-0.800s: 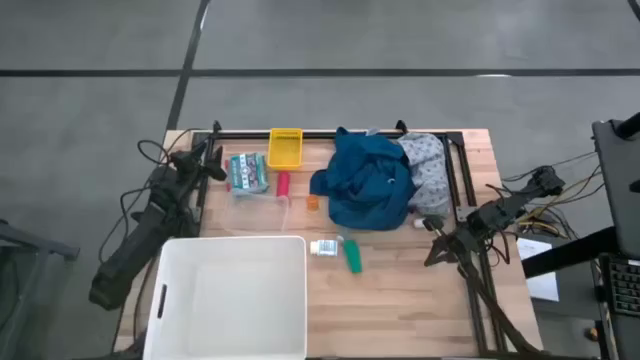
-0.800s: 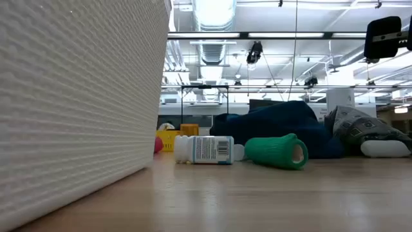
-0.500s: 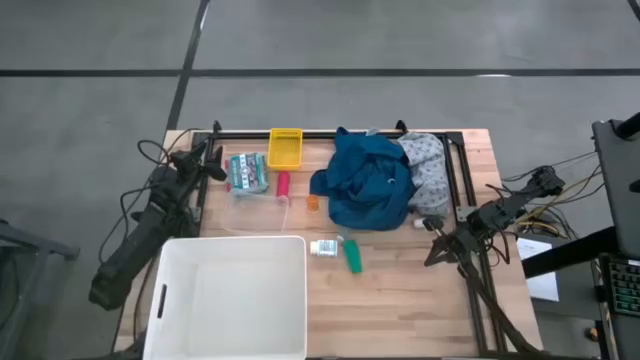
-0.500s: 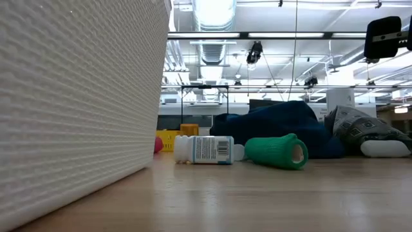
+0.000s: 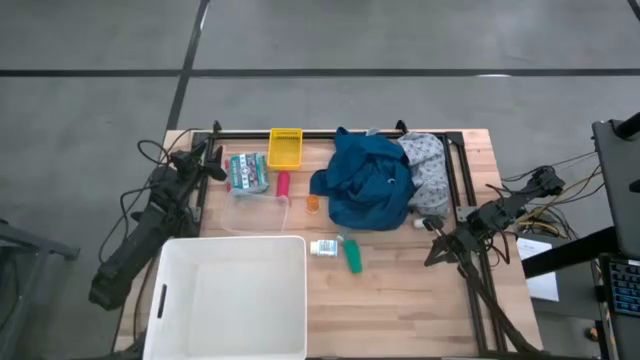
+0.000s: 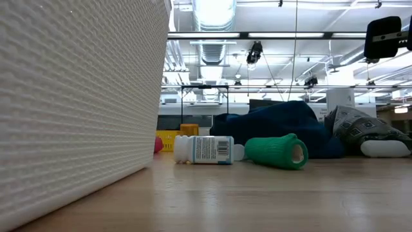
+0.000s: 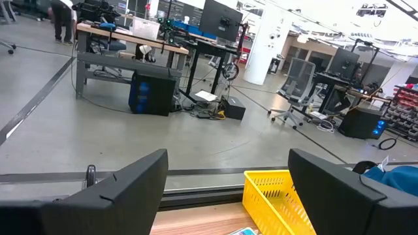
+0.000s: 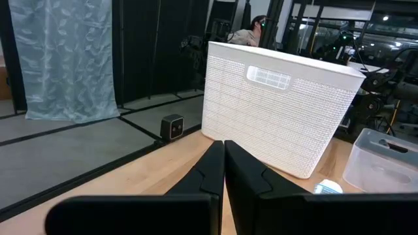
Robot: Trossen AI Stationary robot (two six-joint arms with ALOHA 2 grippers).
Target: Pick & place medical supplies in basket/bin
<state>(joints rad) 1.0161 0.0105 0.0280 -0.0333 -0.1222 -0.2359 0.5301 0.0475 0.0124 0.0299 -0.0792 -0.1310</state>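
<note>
High view shows your white bin [image 5: 232, 300] empty at lower left, supplies strewn upper centre around the blue garment [image 5: 368, 180]; left claw [image 5: 215, 160] open, right claw [image 5: 437, 238] shut, both empty.

Bin [image 5: 228, 300]: at the near left corner of the table [image 5: 400, 310].
Two bottles [image 5: 338, 252]: lying just right of the bin, touching or almost touching each other.
Garment [image 5: 368, 182]: behind the bottles, at the far middle of the table.
Cloth [image 5: 428, 172]: right of the garment, partly under it.
Small basket [image 5: 285, 148]: at the far edge, left of the garment.
Box [image 5: 246, 172]: left of the small basket.
</note>
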